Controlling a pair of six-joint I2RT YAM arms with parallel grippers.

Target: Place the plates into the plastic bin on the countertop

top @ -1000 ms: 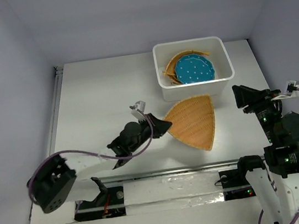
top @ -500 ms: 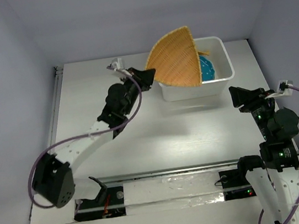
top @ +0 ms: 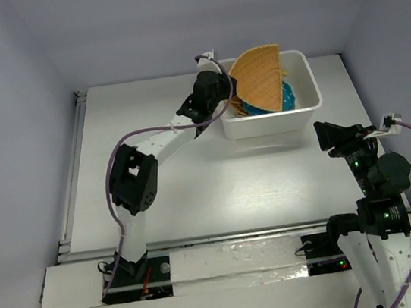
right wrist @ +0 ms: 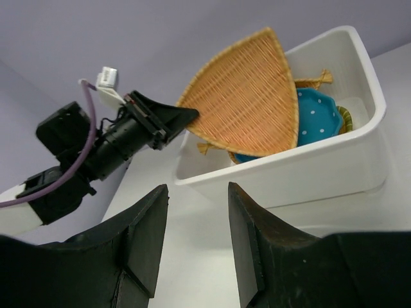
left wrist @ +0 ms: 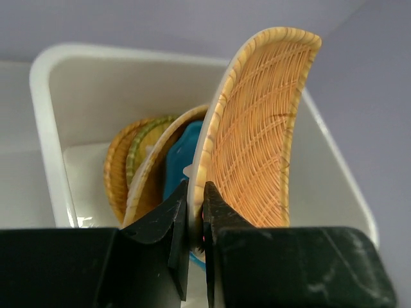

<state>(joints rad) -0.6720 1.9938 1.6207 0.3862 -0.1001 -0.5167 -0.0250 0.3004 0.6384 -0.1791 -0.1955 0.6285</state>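
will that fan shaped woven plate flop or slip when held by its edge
Probably stiff: the fan-shaped plate shows no sag with the left gripper pinching only its rim. Likely light, since that small pinch holds it on edge. Released, it may tip onto the teal plate.

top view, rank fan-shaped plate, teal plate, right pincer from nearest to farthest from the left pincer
From the left pincer:
1. fan-shaped plate, clamped in it, over the plastic bin.
2. teal plate, inside the bin, further right.
3. right pincer, outside the bin, off its near right corner.
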